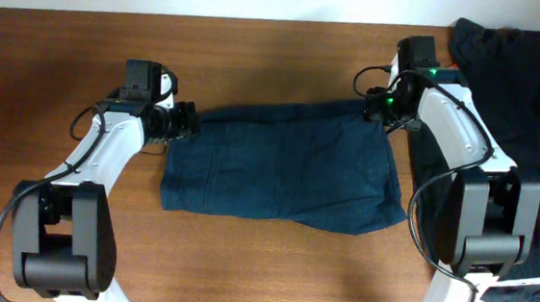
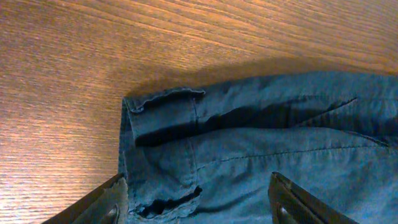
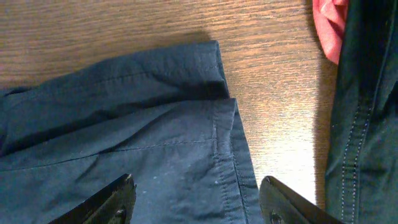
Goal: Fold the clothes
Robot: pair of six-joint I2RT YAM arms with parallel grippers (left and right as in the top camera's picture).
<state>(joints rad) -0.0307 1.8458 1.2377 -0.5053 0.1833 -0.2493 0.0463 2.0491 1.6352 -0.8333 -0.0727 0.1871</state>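
Note:
A navy-blue garment (image 1: 283, 167) lies folded flat in the middle of the wooden table. My left gripper (image 1: 191, 121) is open at its far left corner; in the left wrist view the fingers (image 2: 198, 202) straddle the hemmed corner (image 2: 165, 115) without holding it. My right gripper (image 1: 381, 110) is open at the far right corner; in the right wrist view the fingers (image 3: 196, 202) straddle the stitched side hem (image 3: 227, 143). More dark clothes (image 1: 534, 104) lie piled at the right edge.
The pile at the right holds a red piece (image 3: 329, 28) and a dark garment with pale stitching (image 3: 367, 124). White fabric (image 1: 529, 292) shows at the lower right. Bare wood (image 1: 277, 55) runs behind and in front of the folded garment.

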